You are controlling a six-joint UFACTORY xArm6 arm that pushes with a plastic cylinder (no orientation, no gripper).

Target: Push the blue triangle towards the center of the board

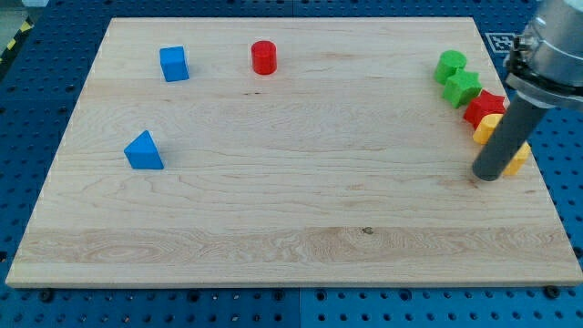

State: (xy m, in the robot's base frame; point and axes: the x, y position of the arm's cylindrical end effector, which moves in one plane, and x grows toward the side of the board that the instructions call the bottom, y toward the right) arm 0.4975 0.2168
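Triangle (144,151), blue, sits at the surface's (273,228) left edge, well apart from my tip (487,176) at the right by the yellow blocks (503,141). No pincer here. Best to circle to its left side, then push rightward.

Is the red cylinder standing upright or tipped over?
Upright. The red cylinder shows its round flat top facing up, near the board's top edge, right of the blue cube.

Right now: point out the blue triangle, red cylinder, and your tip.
blue triangle (144,152): camera view, middle of its face.
red cylinder (263,57): camera view, middle of its side.
my tip (487,177): camera view, rod's lower end.
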